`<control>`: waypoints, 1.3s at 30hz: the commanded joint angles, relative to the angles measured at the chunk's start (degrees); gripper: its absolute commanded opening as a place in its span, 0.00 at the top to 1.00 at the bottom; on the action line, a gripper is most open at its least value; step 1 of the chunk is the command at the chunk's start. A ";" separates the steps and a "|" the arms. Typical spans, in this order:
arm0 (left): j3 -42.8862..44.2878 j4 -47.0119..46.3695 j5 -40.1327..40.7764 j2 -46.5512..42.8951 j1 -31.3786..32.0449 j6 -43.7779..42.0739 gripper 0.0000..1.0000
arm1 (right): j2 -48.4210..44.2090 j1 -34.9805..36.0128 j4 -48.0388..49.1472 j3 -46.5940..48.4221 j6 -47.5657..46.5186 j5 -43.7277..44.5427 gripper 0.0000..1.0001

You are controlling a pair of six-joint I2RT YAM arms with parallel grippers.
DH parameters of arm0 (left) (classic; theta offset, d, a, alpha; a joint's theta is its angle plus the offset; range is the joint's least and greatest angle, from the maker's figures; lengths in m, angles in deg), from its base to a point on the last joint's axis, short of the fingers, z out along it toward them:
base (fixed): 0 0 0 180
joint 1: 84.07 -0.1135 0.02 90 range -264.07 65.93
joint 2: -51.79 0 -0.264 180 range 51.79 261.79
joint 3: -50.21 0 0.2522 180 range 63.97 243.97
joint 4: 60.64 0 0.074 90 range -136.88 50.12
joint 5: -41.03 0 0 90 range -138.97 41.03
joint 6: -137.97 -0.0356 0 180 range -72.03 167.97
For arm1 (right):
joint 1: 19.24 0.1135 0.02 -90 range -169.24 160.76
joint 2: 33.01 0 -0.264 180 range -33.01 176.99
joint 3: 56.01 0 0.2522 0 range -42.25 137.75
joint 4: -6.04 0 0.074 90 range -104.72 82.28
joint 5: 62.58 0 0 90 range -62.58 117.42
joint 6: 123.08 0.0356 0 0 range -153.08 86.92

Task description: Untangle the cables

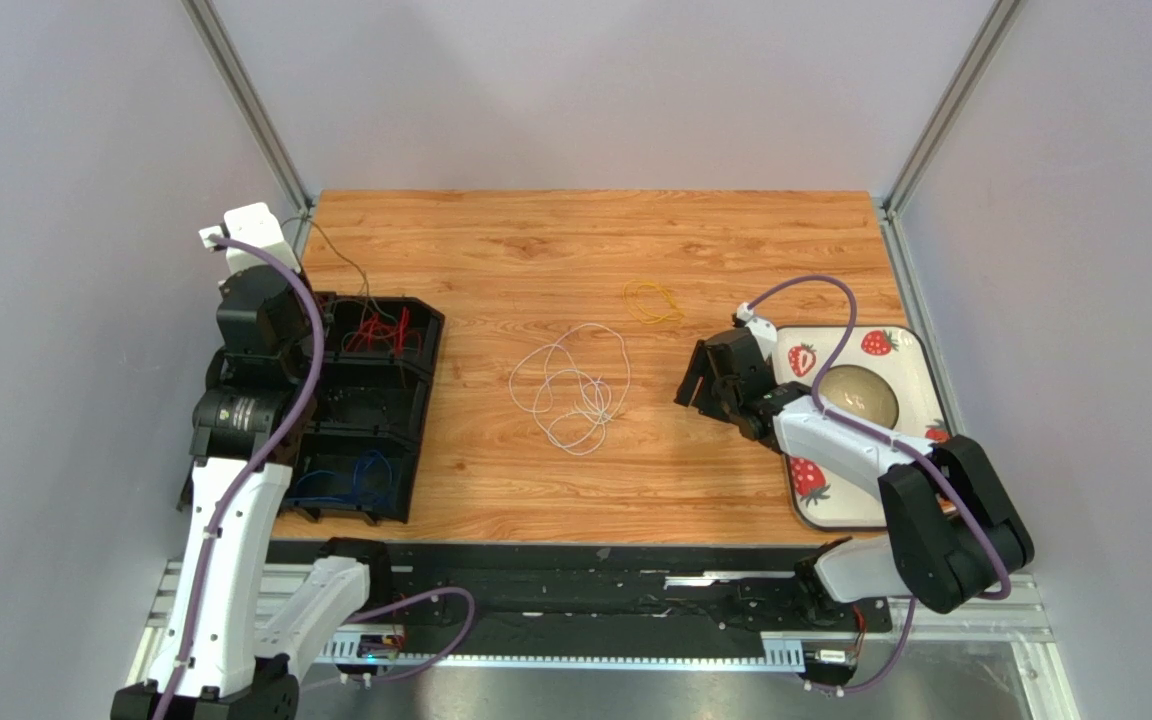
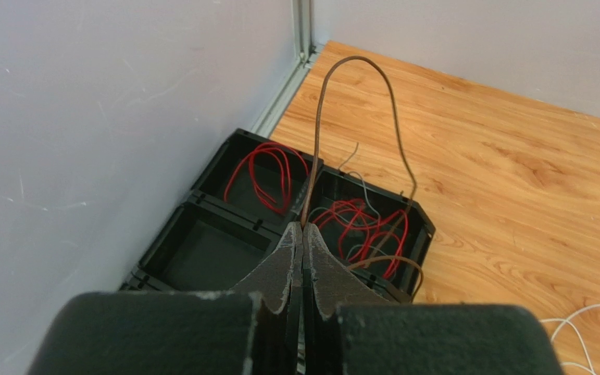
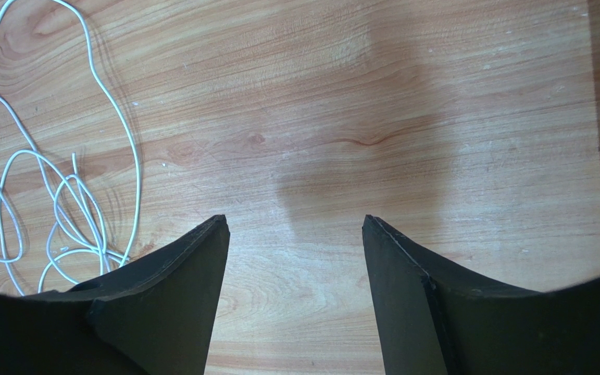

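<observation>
- Our left arm (image 1: 226,518) reaches far along the left side, its left gripper (image 2: 303,228) pinched tight on a dark cable (image 2: 316,148).
- Our right gripper (image 3: 295,223) points left, jaws spread wide, empty.

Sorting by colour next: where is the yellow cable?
Top view: the yellow cable lies right of centre on the table, beyond the white cables, left of the strawberry tray.
</observation>
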 commanded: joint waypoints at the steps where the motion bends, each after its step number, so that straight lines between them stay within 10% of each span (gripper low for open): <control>1: -3.03 -1.45 -3.29 -3.68 -0.44 2.06 1.00 | -0.52 -0.20 1.83 0.56 -0.66 0.25 0.33; 21: -10.32 11.64 14.55 4.05 -0.36 24.72 1.00 | -0.96 -0.20 2.18 0.30 -0.66 0.16 0.33; 39: -15.95 12.62 11.92 9.66 -0.45 37.12 1.00 | -0.52 -0.20 1.92 0.65 -0.66 0.16 0.33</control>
